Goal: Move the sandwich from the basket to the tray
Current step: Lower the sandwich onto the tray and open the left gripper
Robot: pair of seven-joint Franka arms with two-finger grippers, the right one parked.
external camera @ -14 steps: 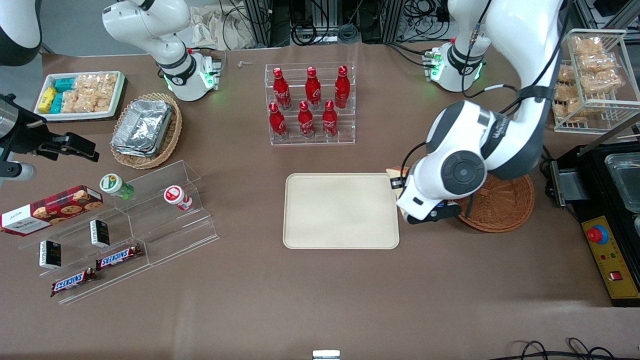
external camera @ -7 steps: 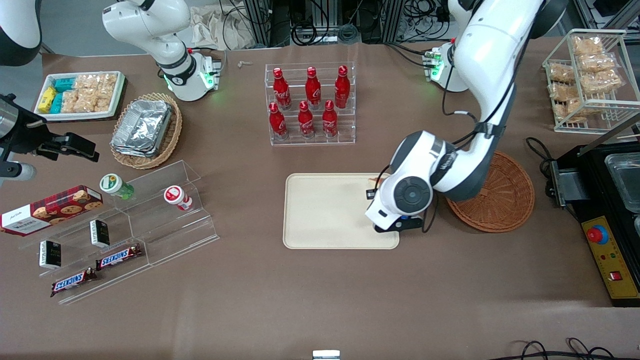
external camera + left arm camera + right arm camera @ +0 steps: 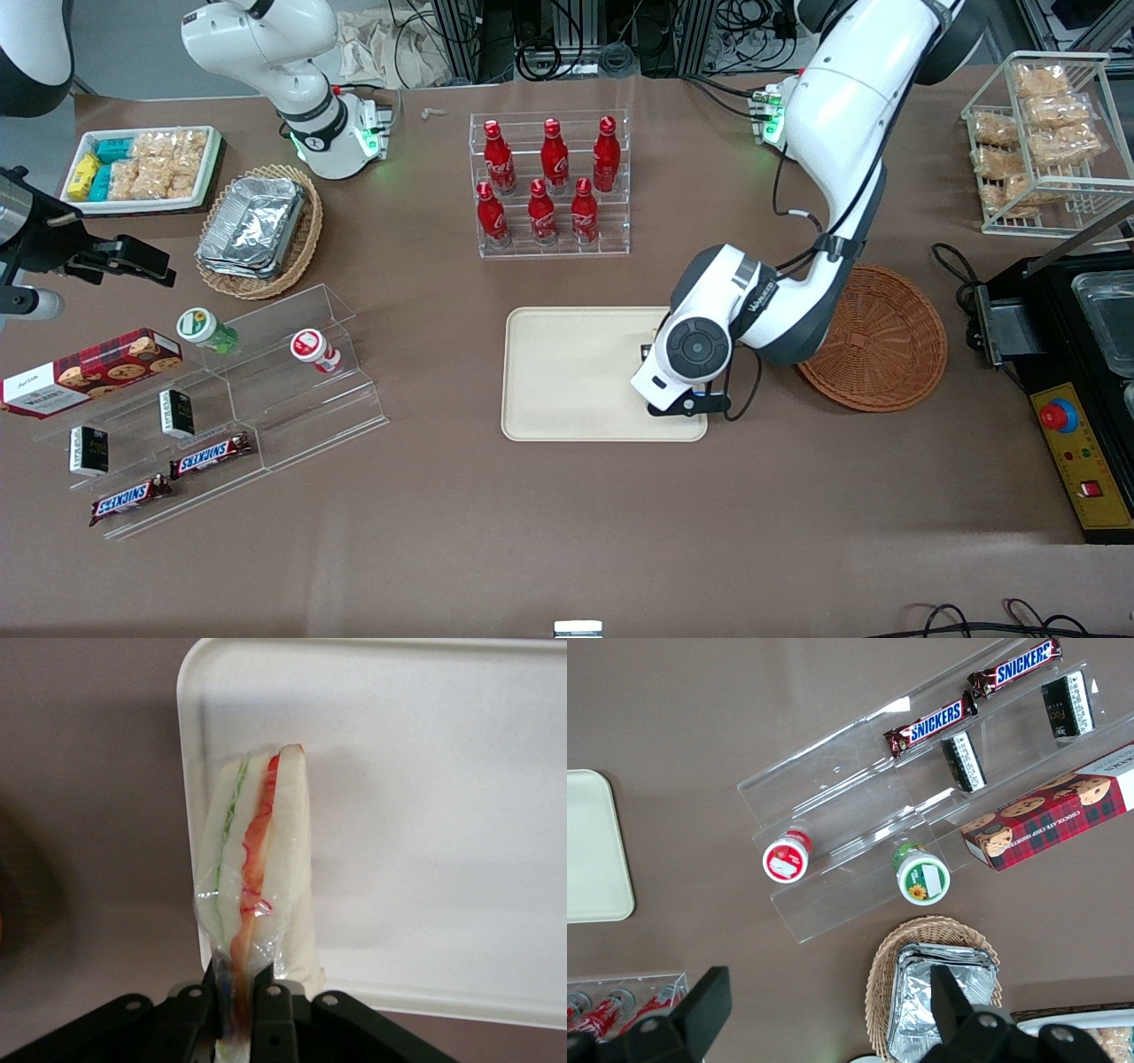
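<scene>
Desk (image 3: 567,532): brown matte covering, crowded with snack displays toward the parked arm's end; cables and frames at its back edge.
Left arm (image 3: 833,115): bent down low over the tray's edge nearest the basket, so the load hangs above the target.
Tray (image 3: 576,372): cream, rounded corners, low rim, nothing lying on it yet; in the wrist view (image 3: 425,815) it fills the background under the load.
Wicker basket (image 3: 886,341): reddish-brown, just beside the tray toward the working arm's end, now with nothing in it.
Claw (image 3: 237,992): pinched tight on the wrapped end of the sandwich, fingers nearly together.
Sandwich (image 3: 257,859): clear-wrapped wedge, held on edge with red and green filling lines showing, above the tray's corner region near the rim; I judge lowering and release come next, ideally a little farther inboard.
</scene>
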